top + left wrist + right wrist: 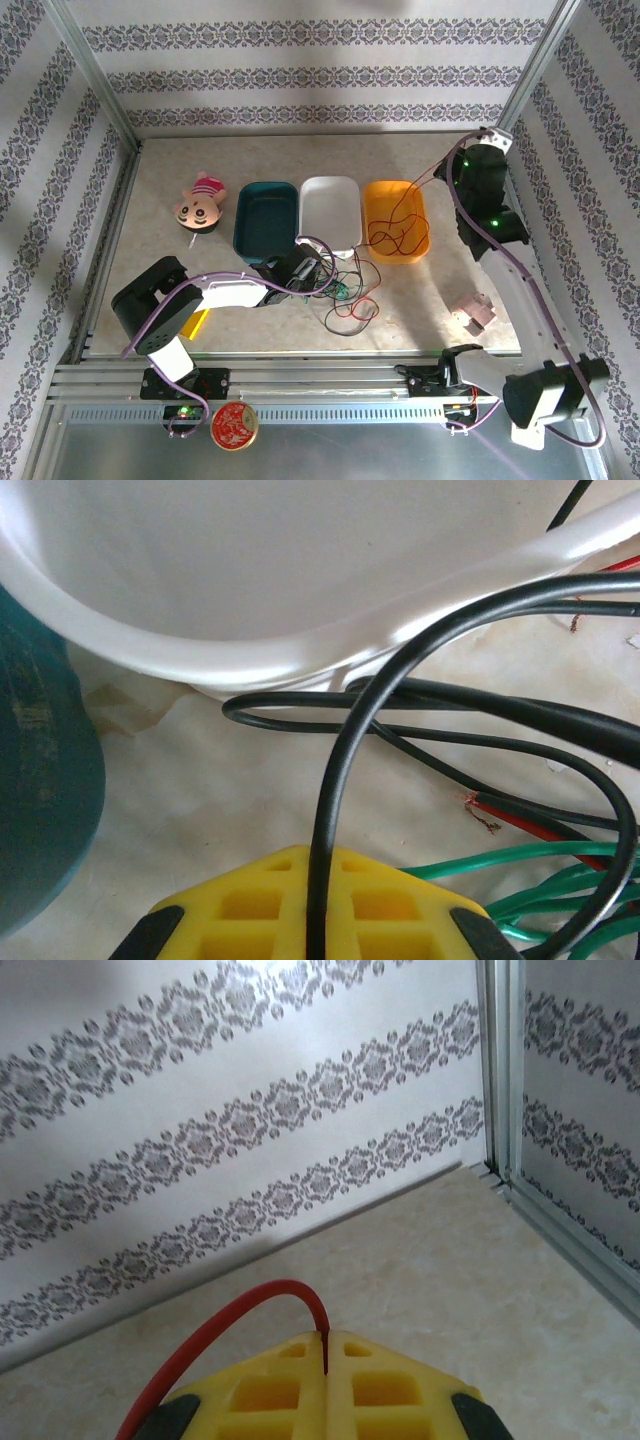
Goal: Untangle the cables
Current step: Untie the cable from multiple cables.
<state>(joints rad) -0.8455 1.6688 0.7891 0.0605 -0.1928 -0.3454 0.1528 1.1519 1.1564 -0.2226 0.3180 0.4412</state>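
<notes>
Left gripper (318, 905): clenched on a black cable (335, 780), beside the white bin (200, 660).
Tangle (345, 295): on the table, just right of the left gripper, the nearer arm.
Red cable (285, 1285): slants from the orange bin (396, 184) up to the far right.
Right gripper (325, 1355): pinching the red cable, well apart from the tangle.

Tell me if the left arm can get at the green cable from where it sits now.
Probably yes, but not right away. The green cable lies close beside the left gripper, within easy reach. The gripper is shut on a black cable, though, so it would have to let go first.
</notes>
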